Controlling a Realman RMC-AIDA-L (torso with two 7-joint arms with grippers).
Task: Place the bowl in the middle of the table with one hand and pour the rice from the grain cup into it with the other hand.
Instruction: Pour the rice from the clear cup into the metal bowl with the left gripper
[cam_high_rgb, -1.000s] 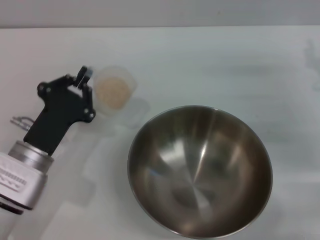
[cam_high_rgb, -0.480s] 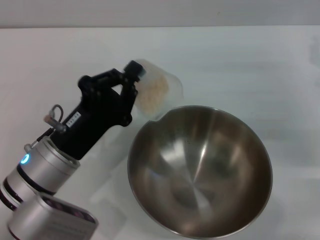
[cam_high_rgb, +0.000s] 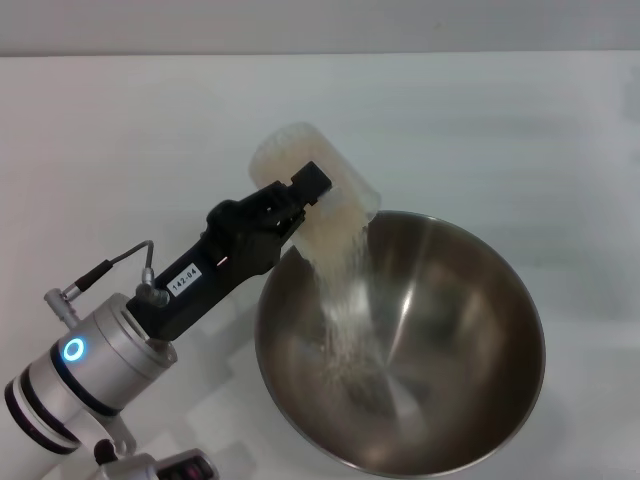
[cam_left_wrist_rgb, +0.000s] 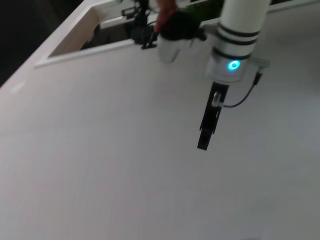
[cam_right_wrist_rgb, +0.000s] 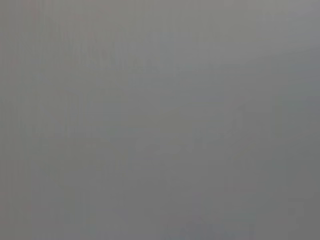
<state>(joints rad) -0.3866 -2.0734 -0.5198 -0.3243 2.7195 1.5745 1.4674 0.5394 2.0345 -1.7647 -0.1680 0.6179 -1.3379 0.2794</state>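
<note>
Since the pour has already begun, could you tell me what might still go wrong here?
The grain cup, held tipped by the left gripper, pours just inside the bowl's far rim, so rice could spill onto the table. The bowl stands unheld and might shift if the cup bumps it.

Left gripper (cam_high_rgb: 300, 200): fingertips pressed against grain cup (cam_high_rgb: 318, 195), far finger hidden behind cup wall; handle of cup not discernible.
Left arm cut off by lower left edge of head view.
Bowl (cam_high_rgb: 470, 300), just below and beside gripper: near rim just above bottom edge.
Rice (cam_high_rgb: 340, 300): falling stream blurred, single grains too small to tell; heap on bowl floor indistinct.
Right wrist view: uniform grey, nothing discernible.
Left wrist view: own fingers, cup and bowl out of sight.
</note>
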